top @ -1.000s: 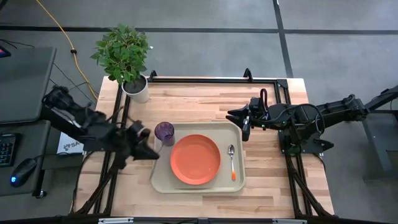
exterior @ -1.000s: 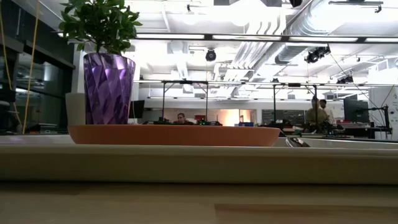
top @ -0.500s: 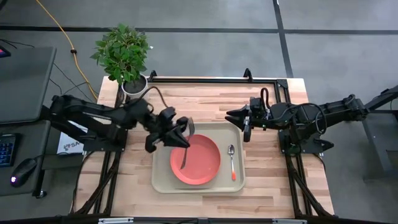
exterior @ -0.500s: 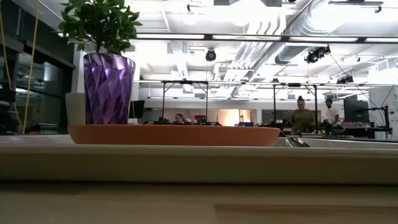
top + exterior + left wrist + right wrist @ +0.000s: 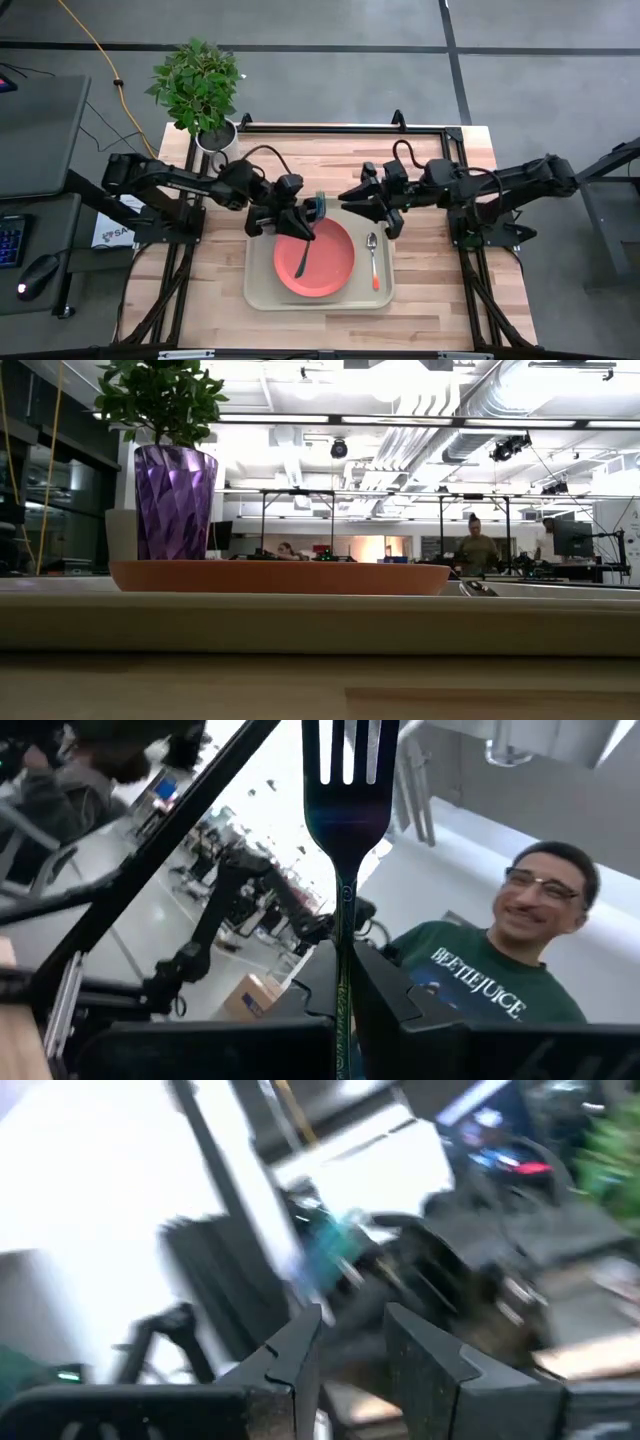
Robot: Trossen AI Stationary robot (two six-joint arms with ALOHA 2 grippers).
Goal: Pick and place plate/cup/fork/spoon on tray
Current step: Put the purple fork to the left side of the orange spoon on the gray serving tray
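Observation:
My left gripper (image 5: 303, 218) is shut on the fork (image 5: 303, 255) above the far left part of the orange plate (image 5: 330, 265). The plate lies on the beige tray (image 5: 385, 215). The orange-handled spoon (image 5: 373, 262) lies on the tray to the right of the plate. My left arm hides the purple cup in the high view. The cup shows in the low view (image 5: 175, 500), standing behind the plate (image 5: 280, 577). My right gripper (image 5: 350, 197) is open and empty, a short way to the right of the left gripper, its fingers pointing at it. My left gripper pinches the fork's handle (image 5: 341, 970) between its two fingers, which come level from the table's left and lie across the fork. The teal tined end (image 5: 318, 205) sticks out on one side. The handle end (image 5: 350, 750) points toward the near edge. The fork is lifted clear over the plate.
A white pot with a green plant (image 5: 218, 140) stands at the table's far left corner. Black frame rails (image 5: 340, 128) run along the table's far, left and right edges. People stand in the room beyond the table (image 5: 478, 545).
My left gripper has gone from beside the tray's left rim toward the table's right, past the cup to the plate's far left part, carrying the fork. My right gripper has gone toward the table's left, closer to the left gripper.

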